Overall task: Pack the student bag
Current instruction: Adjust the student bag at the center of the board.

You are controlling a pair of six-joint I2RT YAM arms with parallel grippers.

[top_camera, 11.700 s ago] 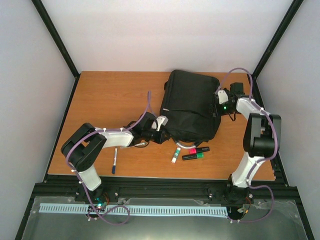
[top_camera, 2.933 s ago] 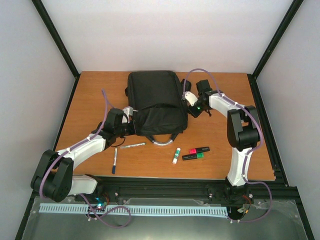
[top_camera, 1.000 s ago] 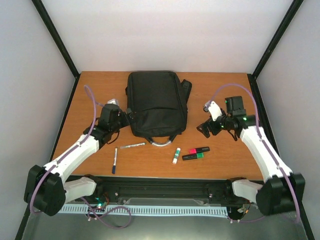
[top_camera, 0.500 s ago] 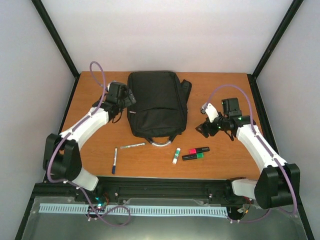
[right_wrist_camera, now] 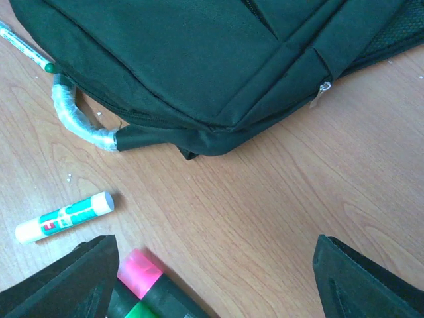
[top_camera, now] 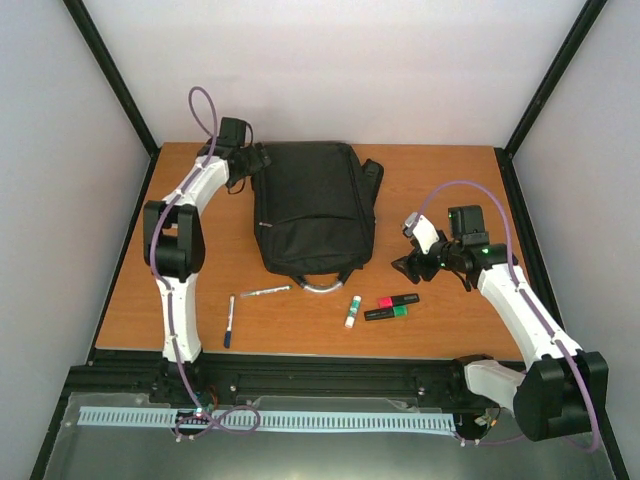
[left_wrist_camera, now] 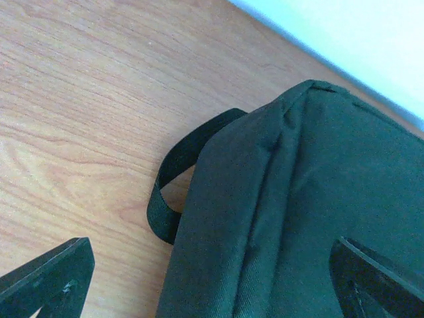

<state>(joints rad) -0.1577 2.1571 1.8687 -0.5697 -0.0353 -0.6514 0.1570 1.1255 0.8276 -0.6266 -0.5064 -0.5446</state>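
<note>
On the table (top_camera: 450, 180), toward its far side and a little left of centre, you have the bag (top_camera: 312, 205) lying flat, long axis running near to far. Its zips look closed (as far as the top view lets you judge).

Your left arm (top_camera: 185, 215) reaches up the left side to the bag's far left corner. Your right arm (top_camera: 520, 300) bends in from the right and ends near the bag's near right corner, not touching it.

Your left gripper (left_wrist_camera: 209, 265) hangs over that far left corner with its jaws spread wide. One finger is over bare wood and the other over the black fabric, and it holds nothing. Your right gripper (top_camera: 403, 263) is also spread wide, with bare wood and parts of the highlighters showing between the fingers and nothing in its grasp.

A black strap (left_wrist_camera: 179, 179) loops out from the far left corner. The grey handle (top_camera: 320, 285) curves off the near end.

Near of the handle, to the right, two highlighters lie side by side, pink (top_camera: 398, 299) and green (top_camera: 387, 313). Just left of them is a glue stick (top_camera: 351, 311). One pen (top_camera: 265, 291) lies beside the handle's left end, and another (top_camera: 229, 320) is further left and nearer.
</note>
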